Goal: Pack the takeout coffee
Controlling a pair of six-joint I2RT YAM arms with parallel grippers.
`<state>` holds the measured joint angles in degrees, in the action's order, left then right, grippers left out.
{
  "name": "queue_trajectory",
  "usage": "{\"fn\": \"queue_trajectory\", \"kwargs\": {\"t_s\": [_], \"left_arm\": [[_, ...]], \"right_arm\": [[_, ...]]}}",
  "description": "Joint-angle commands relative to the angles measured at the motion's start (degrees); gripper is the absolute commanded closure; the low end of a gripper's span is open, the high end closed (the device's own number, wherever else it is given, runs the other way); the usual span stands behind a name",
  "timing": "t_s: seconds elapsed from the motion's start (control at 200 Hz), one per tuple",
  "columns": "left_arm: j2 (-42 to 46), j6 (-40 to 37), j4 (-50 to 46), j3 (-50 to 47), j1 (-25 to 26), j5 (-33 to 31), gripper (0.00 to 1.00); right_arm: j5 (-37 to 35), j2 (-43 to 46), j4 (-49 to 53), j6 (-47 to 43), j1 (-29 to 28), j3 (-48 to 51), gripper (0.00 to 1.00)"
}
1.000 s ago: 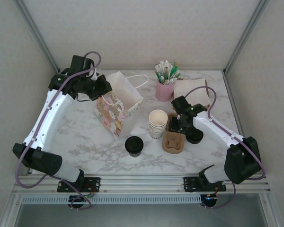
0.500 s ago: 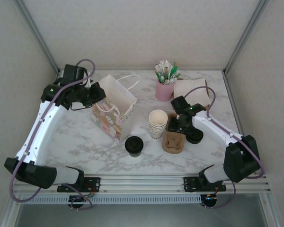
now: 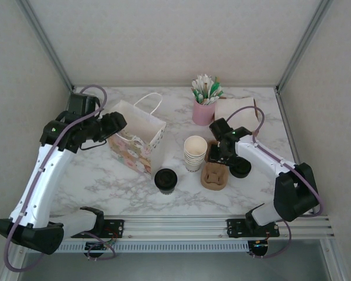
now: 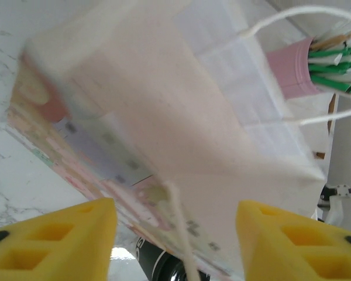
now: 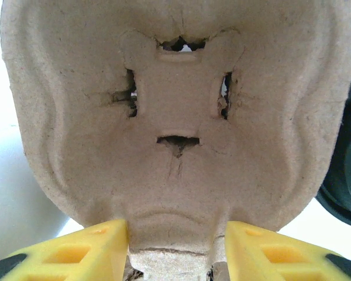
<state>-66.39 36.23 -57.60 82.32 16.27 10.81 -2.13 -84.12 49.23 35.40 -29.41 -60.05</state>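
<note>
Carefully mind the takeout coffee (image 3: 165,180), lidded at lower centre between bag (image 3: 134,137) and carrier (image 3: 215,174). Risks toppling the bag with the wide-spread left end effector (image 4: 176,231), or dragging the carrier, pinched by the right end effector (image 5: 176,243), into the cup stack (image 3: 194,153).

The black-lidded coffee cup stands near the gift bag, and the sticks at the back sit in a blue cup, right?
Not quite: the top external view shows the sticks in a pink cup. The lidded coffee cup does stand near the gift bag.

White arms (image 3: 41,175) with black joints, purple cables (image 3: 90,89), yellow fingers (image 4: 58,234)
</note>
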Motion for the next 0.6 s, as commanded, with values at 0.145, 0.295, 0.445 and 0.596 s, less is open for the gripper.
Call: {"fn": "queue_trajectory", "kwargs": {"t_s": [0.145,0.295,0.445,0.596], "left_arm": [[2.26,3.41,1.08,-1.16,-0.45,-5.49,0.27],[3.08,5.23,-1.15,-1.82,-0.54,-10.84,0.25],[4.34,7.46,-3.38,-2.14,-0.8,-15.01,0.23],[5.17,8.98,-5.06,-0.44,-0.82,-17.49,0.21]], "right_arm": [[-3.02,-1.5,0.89,1.08,-0.47,-1.56,0.52],[-2.48,-1.55,0.68,0.9,-0.68,-1.65,0.52],[-3.07,-1.75,1.12,0.98,-0.76,-1.82,0.61],[-3.07,-1.29,1.64,0.87,-0.76,-2.3,0.63]]}}
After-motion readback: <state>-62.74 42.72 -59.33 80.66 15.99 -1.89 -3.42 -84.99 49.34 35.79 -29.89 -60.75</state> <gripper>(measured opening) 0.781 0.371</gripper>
